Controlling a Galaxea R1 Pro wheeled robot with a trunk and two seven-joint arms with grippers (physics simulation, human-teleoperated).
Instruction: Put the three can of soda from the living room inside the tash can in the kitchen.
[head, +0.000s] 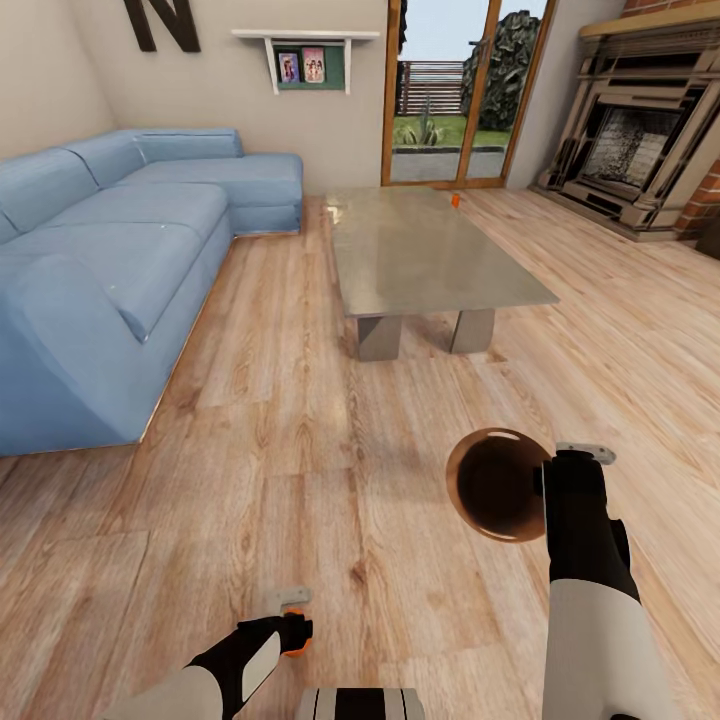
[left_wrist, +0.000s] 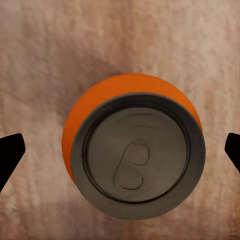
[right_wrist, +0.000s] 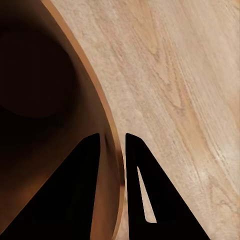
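One can of soda (left_wrist: 134, 150), orange with a grey top, stands upright on the wood floor between the fingers of my left gripper (left_wrist: 122, 150). The fingers are spread wide and there is a gap on each side of the can. In the head view this can (head: 297, 641) peeks out by my left gripper (head: 292, 625) near the bottom edge. Another orange can (head: 455, 200) stands at the far end of the glass coffee table (head: 430, 255). My right gripper (head: 547, 478) is shut on the rim of the trash can (head: 490, 490), one finger inside and one outside its wall (right_wrist: 121, 165).
I am in the living room. A light-blue corner sofa (head: 110, 250) runs along the left. A fireplace (head: 640, 130) is at the far right and glass patio doors (head: 465, 90) are behind the table. Wood floor (head: 300, 450) lies between me and the table.
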